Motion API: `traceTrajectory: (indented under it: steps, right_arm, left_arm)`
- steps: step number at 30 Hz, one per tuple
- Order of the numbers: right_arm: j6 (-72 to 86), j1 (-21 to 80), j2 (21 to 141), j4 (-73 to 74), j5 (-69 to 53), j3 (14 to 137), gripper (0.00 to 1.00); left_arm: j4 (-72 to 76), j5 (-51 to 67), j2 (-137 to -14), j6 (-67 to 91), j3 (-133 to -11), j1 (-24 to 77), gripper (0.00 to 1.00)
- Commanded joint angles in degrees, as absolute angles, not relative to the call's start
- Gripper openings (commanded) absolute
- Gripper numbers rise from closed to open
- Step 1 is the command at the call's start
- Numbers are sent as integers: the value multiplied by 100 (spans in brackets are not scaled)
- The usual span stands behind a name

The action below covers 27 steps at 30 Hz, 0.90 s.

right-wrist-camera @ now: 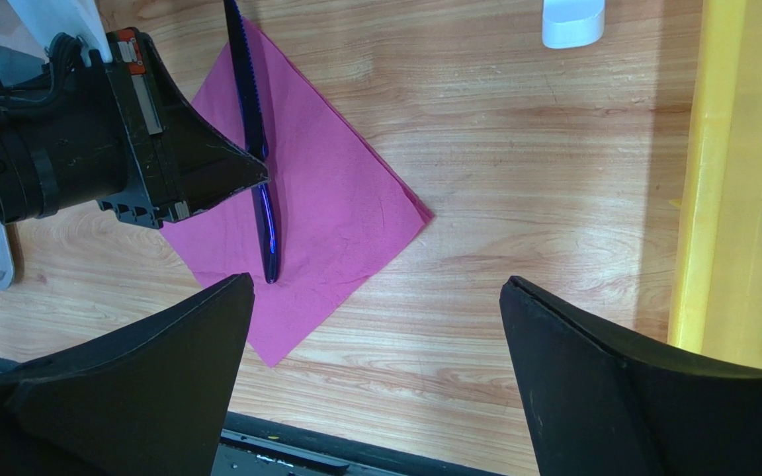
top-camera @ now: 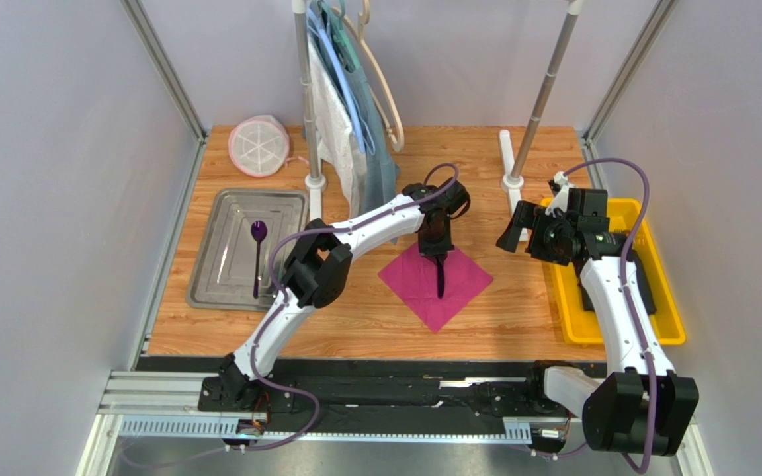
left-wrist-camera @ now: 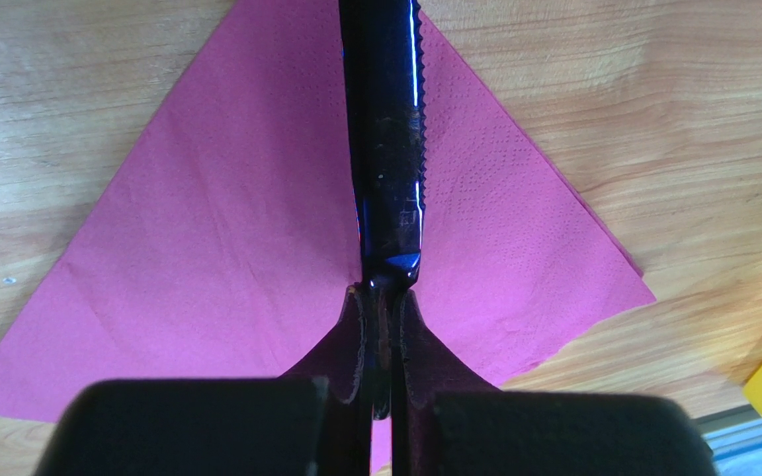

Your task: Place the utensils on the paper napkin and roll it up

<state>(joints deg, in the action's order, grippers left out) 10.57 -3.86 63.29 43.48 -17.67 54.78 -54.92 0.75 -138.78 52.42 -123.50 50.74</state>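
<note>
Left gripper (left-wrist-camera: 383, 297): my fingers are pinched tight on a dark purple knife (left-wrist-camera: 387, 149), serrated edge showing, running along the middle of the pink napkin (left-wrist-camera: 206, 248). I cannot tell whether the blade touches the paper. Right gripper (right-wrist-camera: 375, 288): fingers spread wide, holding nothing, over bare wood beside the yellow bin (right-wrist-camera: 743, 198). A purple spoon (top-camera: 257, 253) lies in the metal tray (top-camera: 218, 213), well apart from the napkin.
</note>
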Motion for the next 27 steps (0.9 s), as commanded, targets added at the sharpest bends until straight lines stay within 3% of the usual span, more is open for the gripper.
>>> traceTrajectory:
  steps: [1,21,27]
  right_arm:
    - [1081,-404,6161,4122,-1846,5432,100]
    - [1143,-413,6047,4017,-1925,5274,100]
    - [1151,-413,6038,4017,-1934,5256,100]
  left_arm:
    - [-5388,202,-13939,5396,-12647,5071,0]
    - [-5273,255,-14027,5405,-12656,4957,0]
    - [-5265,308,-14071,5414,-12577,4931,22]
